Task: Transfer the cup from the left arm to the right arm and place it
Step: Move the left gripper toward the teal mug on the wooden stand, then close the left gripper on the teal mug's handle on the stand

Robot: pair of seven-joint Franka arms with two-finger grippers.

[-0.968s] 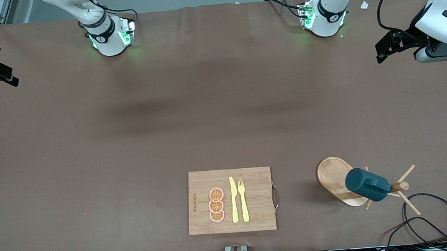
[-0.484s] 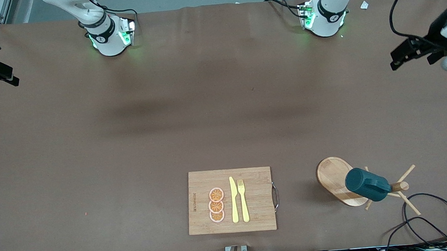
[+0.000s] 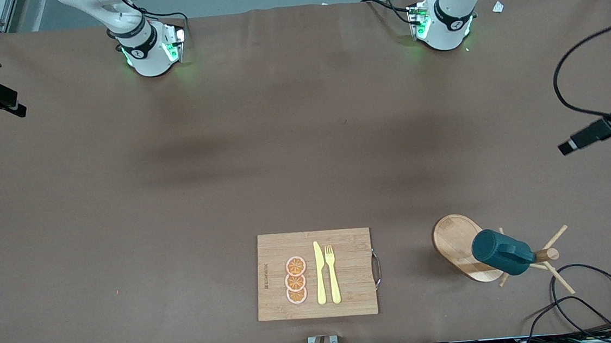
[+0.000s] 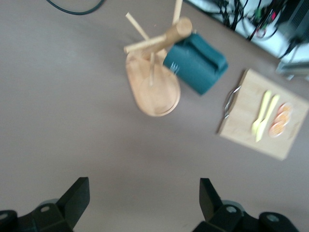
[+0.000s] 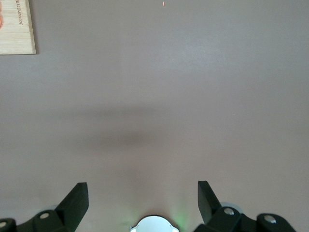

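Teal cup (image 4: pixel 195 63) hangs on rack (image 4: pixel 153 82); left pincer (image 4: pixel 145 203), right pincer (image 5: pixel 143 203) both agape.

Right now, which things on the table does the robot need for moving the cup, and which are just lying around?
For the job:
- cup, hanging on the wooden peg rack
- left gripper, fingers open, above the table with the cup in its view
- right gripper, fingers open, waiting over bare table

Just lying about:
- cutting board
- yellow knife and fork on it
- three orange slices
- black cable
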